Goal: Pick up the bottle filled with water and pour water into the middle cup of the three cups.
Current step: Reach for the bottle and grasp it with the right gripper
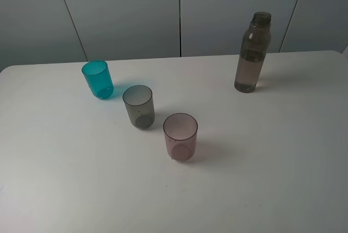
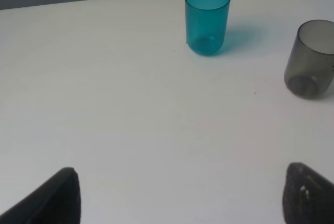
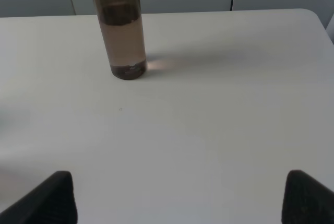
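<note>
Reach not yet begun: the bottle (image 1: 252, 54) stands upright on the surface (image 1: 272, 162), well apart from the middle cup (image 1: 138, 105). Right gripper (image 3: 177, 198) and left gripper (image 2: 180, 198) hold their fingers (image 3: 52, 198) apart; the right should close around the bottle

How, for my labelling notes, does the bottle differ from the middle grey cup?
The bottle is far taller and slimmer than the grey cup. The bottle narrows to a threaded neck; the grey cup is wide and open-topped. The bottle holds water; the grey cup looks empty. Both are smoky, translucent and upright.
</note>
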`<action>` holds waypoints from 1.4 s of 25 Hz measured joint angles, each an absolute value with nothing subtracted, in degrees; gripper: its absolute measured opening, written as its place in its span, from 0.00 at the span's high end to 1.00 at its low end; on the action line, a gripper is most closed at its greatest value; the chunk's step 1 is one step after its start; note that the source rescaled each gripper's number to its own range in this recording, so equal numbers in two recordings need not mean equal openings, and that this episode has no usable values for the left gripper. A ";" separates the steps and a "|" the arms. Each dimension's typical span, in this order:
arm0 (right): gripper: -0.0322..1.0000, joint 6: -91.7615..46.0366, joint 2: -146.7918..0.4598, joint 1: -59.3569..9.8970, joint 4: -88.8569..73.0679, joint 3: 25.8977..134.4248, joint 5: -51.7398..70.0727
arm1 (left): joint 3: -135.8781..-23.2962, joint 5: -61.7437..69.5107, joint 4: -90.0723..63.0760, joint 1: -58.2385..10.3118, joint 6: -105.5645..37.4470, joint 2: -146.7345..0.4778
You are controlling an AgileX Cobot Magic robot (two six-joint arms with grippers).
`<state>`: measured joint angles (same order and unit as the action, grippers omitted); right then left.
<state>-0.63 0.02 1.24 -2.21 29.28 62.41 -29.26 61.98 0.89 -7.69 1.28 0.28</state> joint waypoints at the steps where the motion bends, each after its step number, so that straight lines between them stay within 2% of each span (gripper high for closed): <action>1: 0.42 -0.63 0.02 1.24 -2.21 29.28 62.41 | -29.26 61.98 0.89 -7.69 1.28 0.28; 25: 0.42 -0.51 0.02 1.24 -1.46 29.41 62.41 | -29.26 61.98 0.89 -7.69 1.28 0.28; 30: 0.52 0.00 -4.72 1.24 -0.47 34.12 63.41 | -29.26 61.98 0.89 -7.69 1.28 0.28; 35: 0.54 0.33 -17.09 1.15 0.85 40.56 63.28 | -29.26 61.98 0.89 -7.69 1.28 0.28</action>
